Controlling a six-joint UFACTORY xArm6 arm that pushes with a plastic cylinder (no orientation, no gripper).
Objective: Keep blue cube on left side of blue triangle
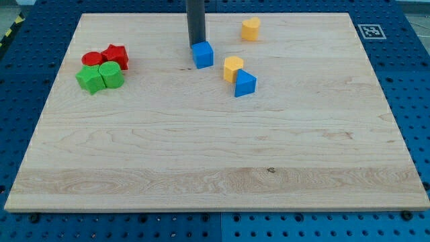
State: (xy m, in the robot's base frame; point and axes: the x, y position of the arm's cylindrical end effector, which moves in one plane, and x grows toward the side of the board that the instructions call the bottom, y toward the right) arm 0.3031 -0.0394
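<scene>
1. Blue cube is sitting near the top middle of the wooden bench, to the view's left of the blue triangle and a little higher up.
2. My tip is resting at the cube's upper left corner, seemingly touching it, with the dark rod rising straight out of the view's top.
3. Being a bare rod, the arm is carrying no end effector, so nothing is spreading, pressing together or pinching; the tip is merely standing against the cube.
4. One yellow block is lying between the cube and the triangle, touching the triangle's upper left edge and sitting just apart from the cube.
5. Another yellow block is standing alone near the top edge, up and to the view's right of the cube.
6. Far off at the view's left, four blocks are huddling together: a red cylinder and a red block behind, a green block and a green cylinder in front.
7. Around the bench, a blue pegboard surface is showing on all sides.
</scene>
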